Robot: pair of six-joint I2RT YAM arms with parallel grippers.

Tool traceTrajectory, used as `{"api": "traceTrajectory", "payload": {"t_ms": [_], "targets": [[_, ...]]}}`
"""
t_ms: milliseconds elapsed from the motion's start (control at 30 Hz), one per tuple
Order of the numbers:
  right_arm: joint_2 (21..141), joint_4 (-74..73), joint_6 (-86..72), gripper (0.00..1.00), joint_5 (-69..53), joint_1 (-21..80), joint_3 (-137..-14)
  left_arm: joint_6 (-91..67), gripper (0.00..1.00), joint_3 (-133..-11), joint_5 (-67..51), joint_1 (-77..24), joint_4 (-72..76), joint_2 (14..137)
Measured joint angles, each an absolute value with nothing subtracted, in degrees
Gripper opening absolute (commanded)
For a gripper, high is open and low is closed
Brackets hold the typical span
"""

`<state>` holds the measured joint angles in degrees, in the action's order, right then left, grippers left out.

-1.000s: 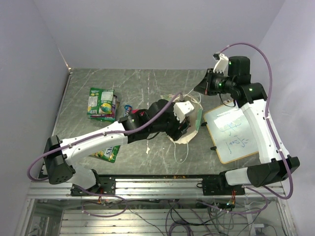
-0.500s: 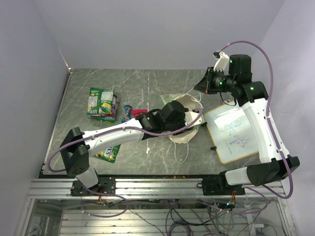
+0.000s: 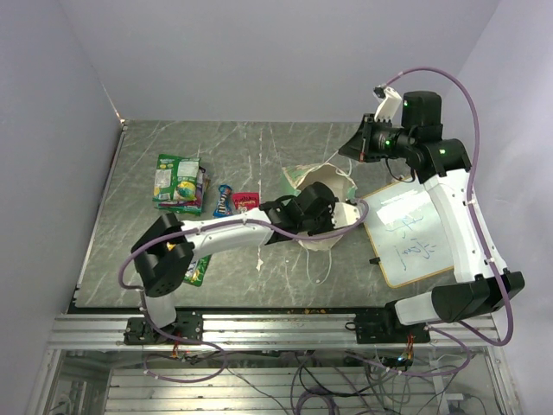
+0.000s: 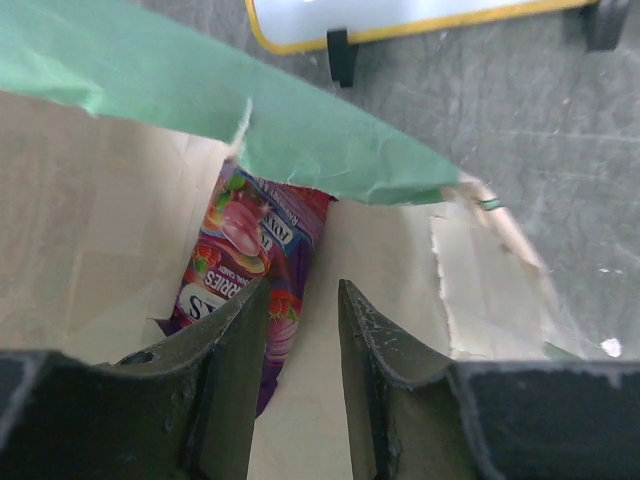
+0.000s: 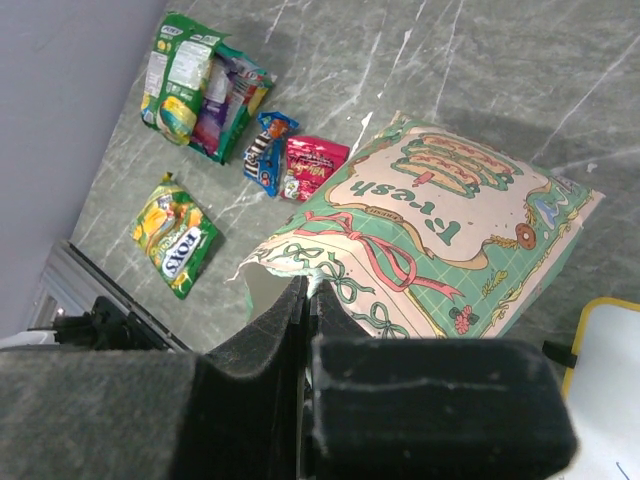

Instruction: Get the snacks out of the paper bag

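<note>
Left gripper (image 4: 300, 300) is inside the paper bag (image 3: 321, 183) at frame centre, jaws narrowly apart, gripping nothing, just over a purple-pink candy bag (image 4: 240, 270) lying in the bag. Right gripper (image 5: 304, 290) jaws are pressed together on the bag's string handle. Out on the table (image 3: 259, 147), left side: green bags (image 3: 177, 181), blue bar (image 3: 223, 201), red packet (image 3: 245, 201), green packet (image 3: 199, 272). Whiteboard (image 3: 406, 238) lies right of the bag

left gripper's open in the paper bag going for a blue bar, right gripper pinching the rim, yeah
No: the left wrist view shows the left gripper facing a purple-pink candy bag instead. The right gripper pinches the paper bag's handle, not the rim.
</note>
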<state>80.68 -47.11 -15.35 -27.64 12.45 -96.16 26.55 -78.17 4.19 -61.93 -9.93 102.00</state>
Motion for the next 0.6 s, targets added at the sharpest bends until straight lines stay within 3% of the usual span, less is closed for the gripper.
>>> {"api": "traceTrajectory", "payload": {"t_ms": [600], "targets": [[81.23,-48.27,-15.35,0.00,-27.70,12.45,-98.21,26.85,0.75,-77.97,8.03,-58.59,-6.68,110.85]]}}
